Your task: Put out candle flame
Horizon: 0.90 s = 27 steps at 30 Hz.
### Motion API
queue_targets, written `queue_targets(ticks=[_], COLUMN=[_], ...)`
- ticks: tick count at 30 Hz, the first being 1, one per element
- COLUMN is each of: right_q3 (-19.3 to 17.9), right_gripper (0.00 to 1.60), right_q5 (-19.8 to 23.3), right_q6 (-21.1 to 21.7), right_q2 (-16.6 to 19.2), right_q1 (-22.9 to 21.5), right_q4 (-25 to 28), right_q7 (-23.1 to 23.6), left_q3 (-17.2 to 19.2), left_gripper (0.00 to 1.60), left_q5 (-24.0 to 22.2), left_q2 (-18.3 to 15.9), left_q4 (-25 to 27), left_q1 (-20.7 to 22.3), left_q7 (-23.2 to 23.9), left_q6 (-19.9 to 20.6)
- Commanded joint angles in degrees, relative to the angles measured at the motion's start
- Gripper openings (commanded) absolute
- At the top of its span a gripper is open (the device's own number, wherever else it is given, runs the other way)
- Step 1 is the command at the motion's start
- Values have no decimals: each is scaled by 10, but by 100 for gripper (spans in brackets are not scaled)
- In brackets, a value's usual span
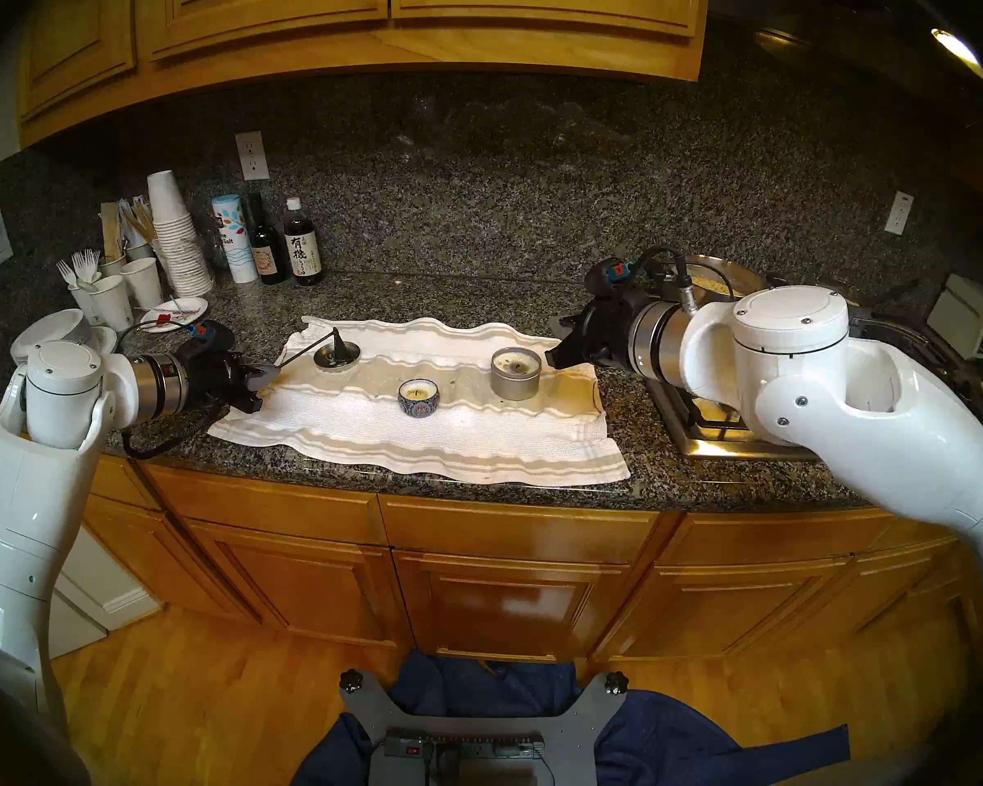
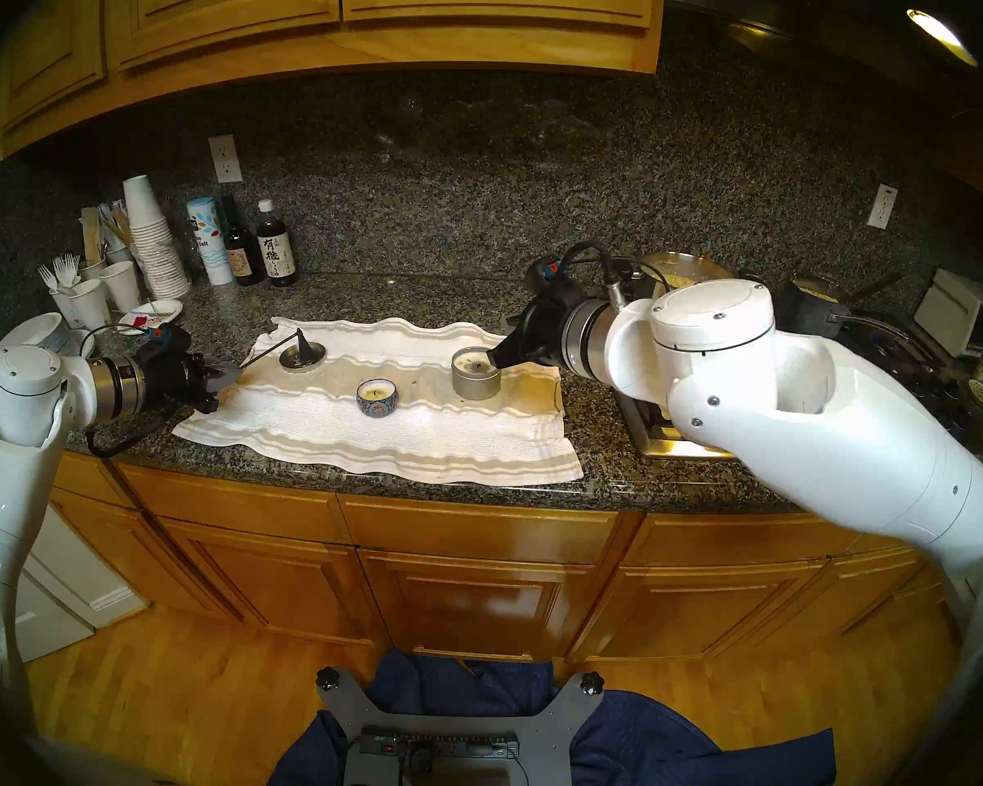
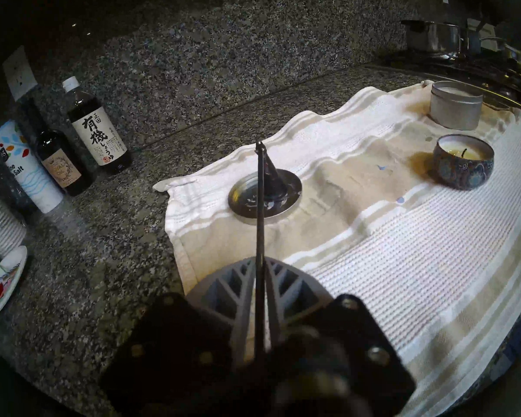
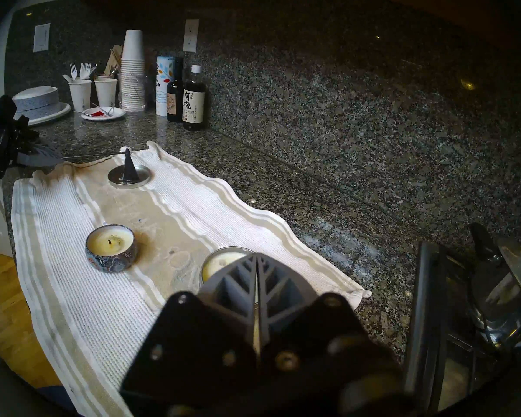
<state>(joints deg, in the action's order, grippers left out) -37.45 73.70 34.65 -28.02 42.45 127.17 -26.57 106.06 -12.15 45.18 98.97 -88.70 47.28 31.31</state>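
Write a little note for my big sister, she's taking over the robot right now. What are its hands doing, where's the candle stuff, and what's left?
Left gripper: shut on the snuffer handle; its cone sits on the metal lid.
Right gripper: shut, holding nothing, poised well above the silver tin candle.
Patterned candle: mid-towel, a small flame seems to show in the right wrist view. Tin candle shows no clear flame.
Done: snuffer gripped.
Left: lift it, cap the patterned candle's wick, check the tin.

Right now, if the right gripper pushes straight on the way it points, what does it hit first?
Probably the towel or counter beyond the silver tin candle: the shut right gripper hangs well above the tin, angled down across it. It should pass well above the wax.
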Motion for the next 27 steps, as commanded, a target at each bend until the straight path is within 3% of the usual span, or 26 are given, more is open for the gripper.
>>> queue_targets(ticks=[1,4,6,15,18,21,25,27], right_q3=[-15,-15,-15,-14,-14,-14,-14,-15], right_gripper=[0,0,0,0,0,0,0,0], right_q5=[-3,-3,-4,-5,-5,-4,-5,-4], right_q6=[-5,-5,-5,-5,-5,-5,-5,-5], right_q2=[0,0,0,-2,-2,-1,0,2], right_q1=[-16,-16,-17,-17,-16,-15,-15,-16], right_q4=[0,0,-1,-4,-5,-4,-4,-2], right_q7=[2,2,4,5,5,4,4,4], left_q3=[5,5,5,12,22,34,39,42], left_gripper=[72,69,79,88,119,119,151,148], left_q5=[-4,-5,-9,-15,-23,-40,-54,-64], left_q2=[-6,-7,-8,-3,-5,-1,-2,5], left_q4=[10,11,10,10,25,51,78,89], left_q1=[22,21,21,25,34,51,69,80], left_q7=[1,2,5,2,4,10,15,16], left_q6=[-7,-6,-4,-8,-7,-8,-6,0])
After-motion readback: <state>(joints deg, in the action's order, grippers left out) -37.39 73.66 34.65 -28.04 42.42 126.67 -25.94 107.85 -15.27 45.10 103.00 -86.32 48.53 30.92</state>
